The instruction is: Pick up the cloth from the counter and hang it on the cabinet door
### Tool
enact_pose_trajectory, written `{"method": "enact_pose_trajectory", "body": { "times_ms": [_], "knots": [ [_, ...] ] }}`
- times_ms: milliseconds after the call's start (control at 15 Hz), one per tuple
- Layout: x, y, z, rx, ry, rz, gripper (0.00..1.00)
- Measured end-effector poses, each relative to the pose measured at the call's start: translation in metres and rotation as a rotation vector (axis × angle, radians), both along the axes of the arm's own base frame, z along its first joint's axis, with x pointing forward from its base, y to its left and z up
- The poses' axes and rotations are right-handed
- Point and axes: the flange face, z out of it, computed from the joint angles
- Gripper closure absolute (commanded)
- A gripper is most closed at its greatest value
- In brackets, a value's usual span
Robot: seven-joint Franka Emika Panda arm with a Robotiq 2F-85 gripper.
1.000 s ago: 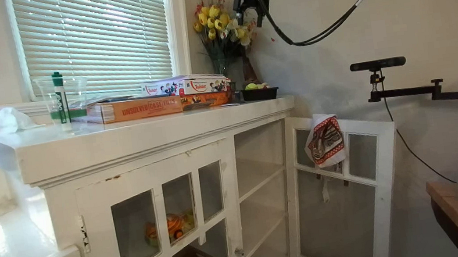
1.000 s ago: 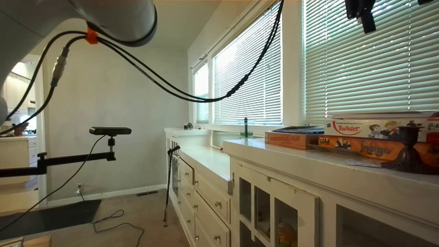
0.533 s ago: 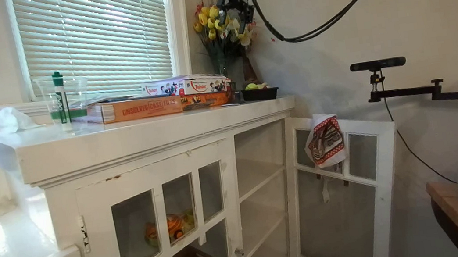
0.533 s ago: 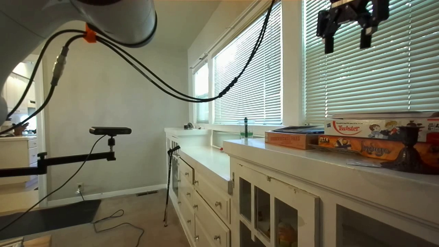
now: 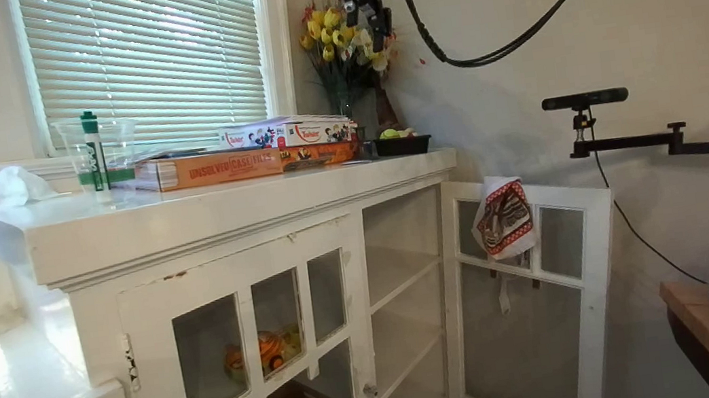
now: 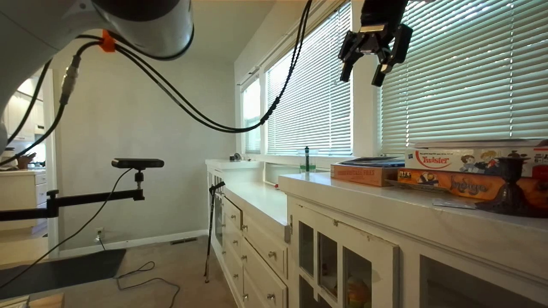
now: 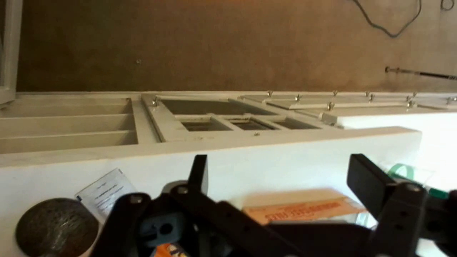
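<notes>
Wrist view shows my gripper (image 7: 280,171) empty, jaws well apart, while the patterned cloth (image 5: 504,219) hangs over the swung-out cabinet door (image 5: 537,339) in an exterior view; I judge it light, limp, best pinched at its top fold.

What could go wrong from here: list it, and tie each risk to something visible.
The cloth already hangs on the open door; a knock to the door might shake it off. The open claw is higher than the Twister box and candlestick on the counter; a careless descent could knock either. The cable droops in a loop and might catch the flowers, though depth is hard to judge.
</notes>
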Motion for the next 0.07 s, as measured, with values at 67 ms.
{"method": "enact_pose_trajectory", "body": {
  "times_ms": [67],
  "knots": [
    [-0.0004,0.0049,-0.0013,0.005,0.014,0.02,0.0]
  ]
}}
